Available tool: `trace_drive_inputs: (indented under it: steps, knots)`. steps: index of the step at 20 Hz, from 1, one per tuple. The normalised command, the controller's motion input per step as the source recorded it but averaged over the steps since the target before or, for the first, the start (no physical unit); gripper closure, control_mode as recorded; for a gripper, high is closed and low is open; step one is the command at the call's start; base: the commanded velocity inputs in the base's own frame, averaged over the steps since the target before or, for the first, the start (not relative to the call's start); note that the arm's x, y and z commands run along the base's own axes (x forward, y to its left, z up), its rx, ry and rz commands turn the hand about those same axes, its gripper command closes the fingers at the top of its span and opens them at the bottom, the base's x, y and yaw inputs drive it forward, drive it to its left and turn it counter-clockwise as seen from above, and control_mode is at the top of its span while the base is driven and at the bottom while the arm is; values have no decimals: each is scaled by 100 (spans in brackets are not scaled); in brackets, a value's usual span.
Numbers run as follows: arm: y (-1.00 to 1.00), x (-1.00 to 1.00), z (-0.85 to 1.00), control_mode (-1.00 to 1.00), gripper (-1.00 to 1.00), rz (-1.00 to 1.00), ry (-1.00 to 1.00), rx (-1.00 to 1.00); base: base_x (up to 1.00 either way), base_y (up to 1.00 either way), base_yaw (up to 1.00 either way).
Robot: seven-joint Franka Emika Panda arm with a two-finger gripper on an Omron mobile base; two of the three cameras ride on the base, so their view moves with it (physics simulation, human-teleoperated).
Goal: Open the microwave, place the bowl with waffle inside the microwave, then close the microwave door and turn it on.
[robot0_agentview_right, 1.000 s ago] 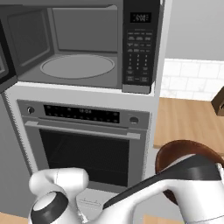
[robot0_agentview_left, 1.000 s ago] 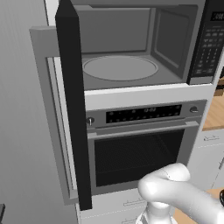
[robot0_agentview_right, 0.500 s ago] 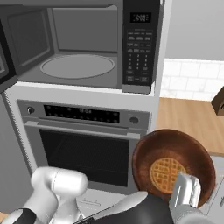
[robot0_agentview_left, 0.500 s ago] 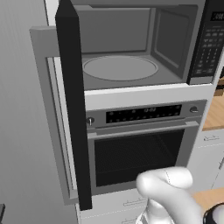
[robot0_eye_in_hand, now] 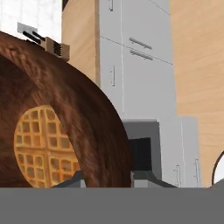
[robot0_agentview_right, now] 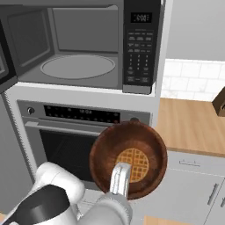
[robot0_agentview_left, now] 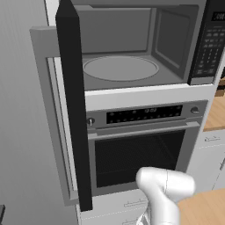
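The microwave (robot0_agentview_right: 83, 26) stands open, its grey cavity showing the round glass turntable (robot0_agentview_right: 78, 67) and the dark keypad strip (robot0_agentview_right: 138, 48) at right. The microwave door (robot0_agentview_left: 72, 110) is swung out to the left, edge-on in the left base view. My gripper (robot0_agentview_right: 119, 176) is shut on the near rim of the bowl (robot0_agentview_right: 105, 154), holding it tilted in front of the oven below the microwave. The waffle (robot0_agentview_right: 134, 165) lies inside the bowl. In the hand view the bowl's brown wall (robot0_eye_in_hand: 87, 118) and the waffle (robot0_eye_in_hand: 43, 146) sit close between my fingers.
Under the microwave is the oven (robot0_agentview_right: 66, 145) with a horizontal bar handle (robot0_agentview_right: 66, 128) and control strip. A wooden counter (robot0_agentview_right: 189, 127) over grey cabinets (robot0_agentview_right: 193, 189) runs to the right, with a dark object (robot0_agentview_right: 219, 103) on it. The open door sticks out on the left.
The arm has carried the bowl leftward from the counter side to in front of the oven. The microwave and its door have not moved.
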Motion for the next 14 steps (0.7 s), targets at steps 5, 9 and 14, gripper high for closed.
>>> trace_drive_inputs:
  steps: [5,9,14]
  knots:
    - [100,23,27,-100,100,-1,-1,-22,0,0,0]
    - [83,32,64,-100,100,0,-5,-30,0,0,0]
    - [57,38,24,-100,100,2,11,-15,0,0,0]
